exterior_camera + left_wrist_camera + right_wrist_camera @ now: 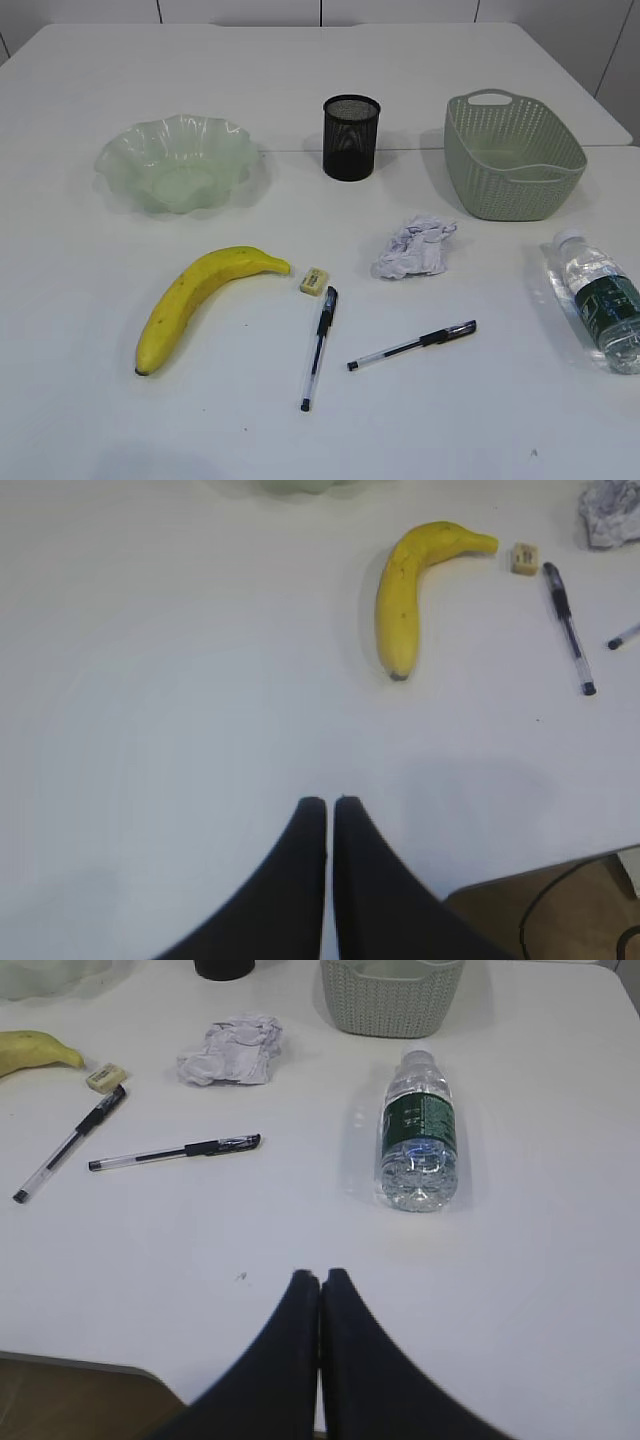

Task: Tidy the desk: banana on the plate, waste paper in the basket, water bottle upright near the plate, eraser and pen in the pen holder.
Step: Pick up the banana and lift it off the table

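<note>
On the white desk (90, 80) lies the yellow banana (195, 300) at front left, with the small pale eraser (313, 281) by its tip. Two pens lie nearby: one (320, 347) pointing toward me, the other (412, 345) slanted to its right. Crumpled waste paper (414, 247) sits mid-desk. The water bottle (598, 300) lies on its side at the right edge. Behind stand the green ruffled plate (120, 160), the black mesh pen holder (351, 137) and the grey-green basket (480, 190). My left gripper (329, 803) hangs shut and empty near the desk's front edge, well short of the banana (400, 590). The right gripper (320, 1276) is shut and empty, short of the bottle (418, 1130).
Neither arm shows in the exterior view. The desk's front edge runs just behind both grippers, with brown floor (560, 910) below it. A seam (420, 150) between two tabletops crosses behind the pen holder.
</note>
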